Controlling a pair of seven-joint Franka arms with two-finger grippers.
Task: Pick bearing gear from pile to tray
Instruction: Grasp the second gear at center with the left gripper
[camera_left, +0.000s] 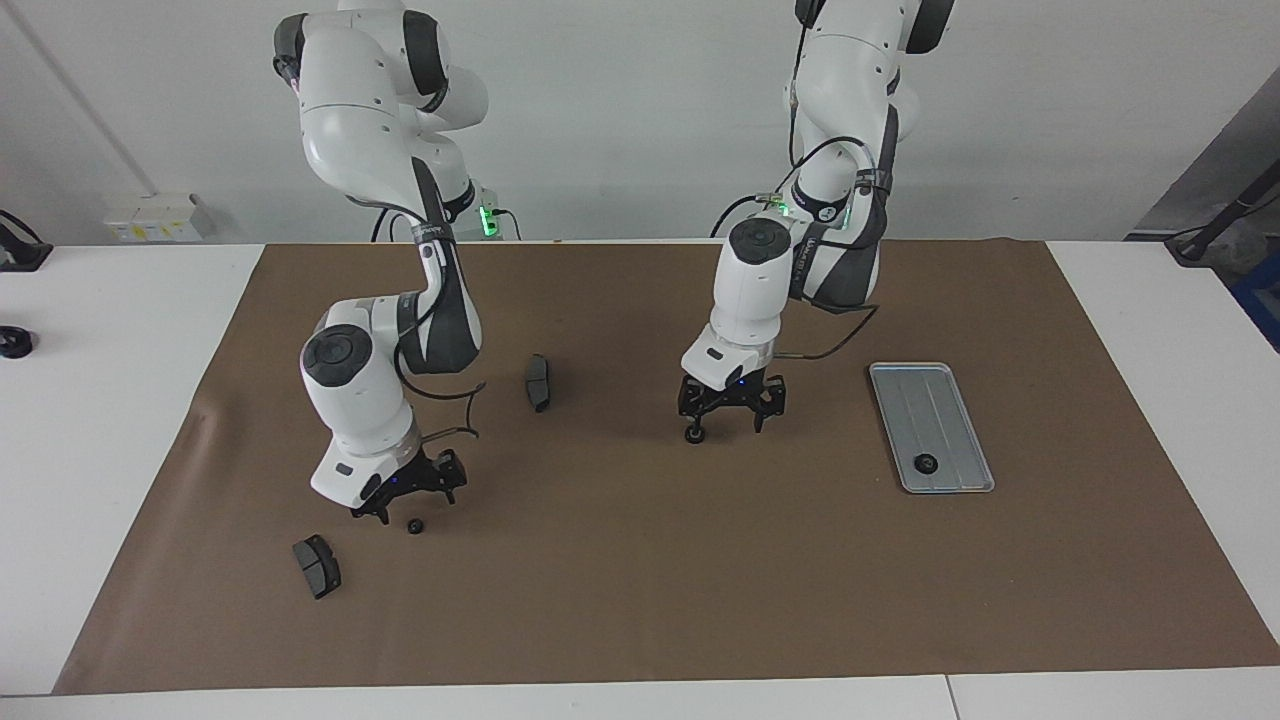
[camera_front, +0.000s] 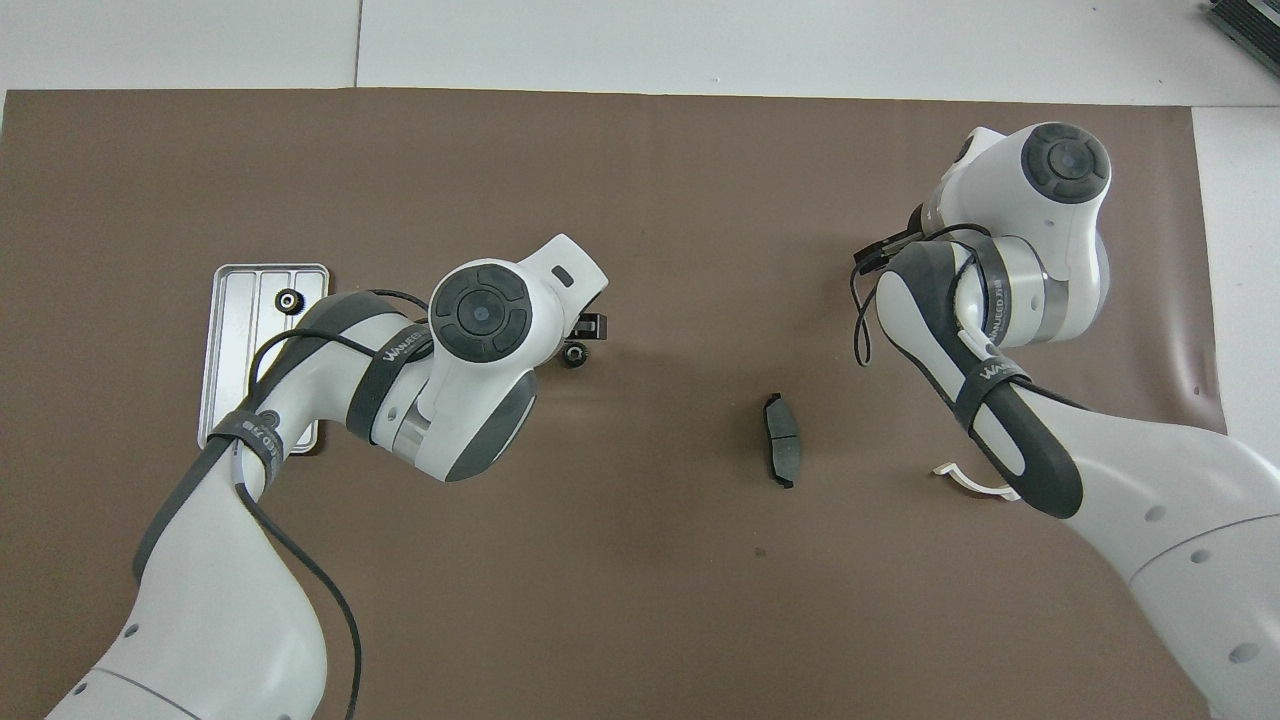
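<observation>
The silver tray (camera_left: 945, 400) lies toward the left arm's end of the mat and holds one black gear (camera_left: 926, 463); both also show in the overhead view, tray (camera_front: 240, 340) and gear (camera_front: 289, 301). My left gripper (camera_left: 724, 428) is open and low over the mid-mat gear (camera_left: 691, 434), which sits at one fingertip; the overhead view shows that gear (camera_front: 574, 354) beside the gripper. My right gripper (camera_left: 418, 507) is open and low just above another gear (camera_left: 415, 525). In the overhead view the right arm hides that gear and most of the right gripper.
One brake pad (camera_left: 538, 382) lies between the arms, also in the overhead view (camera_front: 781, 440). A second pad (camera_left: 317, 566) lies beside the right gripper, farther from the robots. The white half-ring bracket (camera_front: 968, 483) peeks from under the right arm. A brown mat (camera_left: 640, 600) covers the table.
</observation>
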